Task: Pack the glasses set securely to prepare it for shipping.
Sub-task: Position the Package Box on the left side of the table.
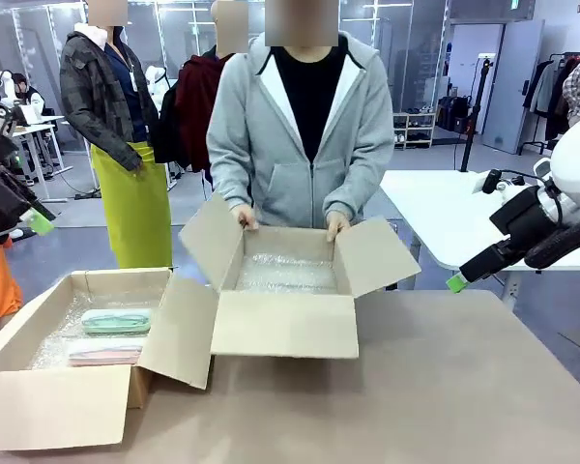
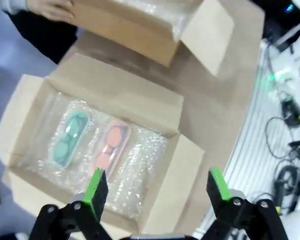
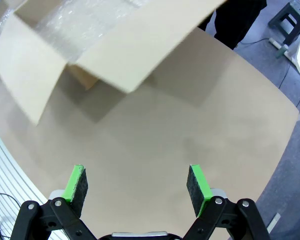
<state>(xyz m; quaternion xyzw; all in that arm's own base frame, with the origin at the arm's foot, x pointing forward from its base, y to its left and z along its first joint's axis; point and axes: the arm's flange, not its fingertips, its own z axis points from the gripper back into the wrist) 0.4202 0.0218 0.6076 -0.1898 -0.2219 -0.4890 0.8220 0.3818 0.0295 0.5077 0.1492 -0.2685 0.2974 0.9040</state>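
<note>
Left end effector (image 2: 158,187) spread above mint-green case (image 2: 69,138) and pink case (image 2: 110,146), right end effector (image 3: 137,182) spread over bare table (image 3: 190,125)

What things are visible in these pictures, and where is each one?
Mint case: one, mint-green, in the left box, on bubble wrap, beside the pink case.
Pink case: one, pale pink, same box, nearer the robot in the front view.
Left box: one, brown cardboard, open, table's left.
Middle box: one, brown cardboard, open, lined with bubble wrap.
Table: one, brown.
Person's hands: two, on the middle box's far rim.
Left end effector: open, above the left box.
Right end effector: open, above bare table.
</note>
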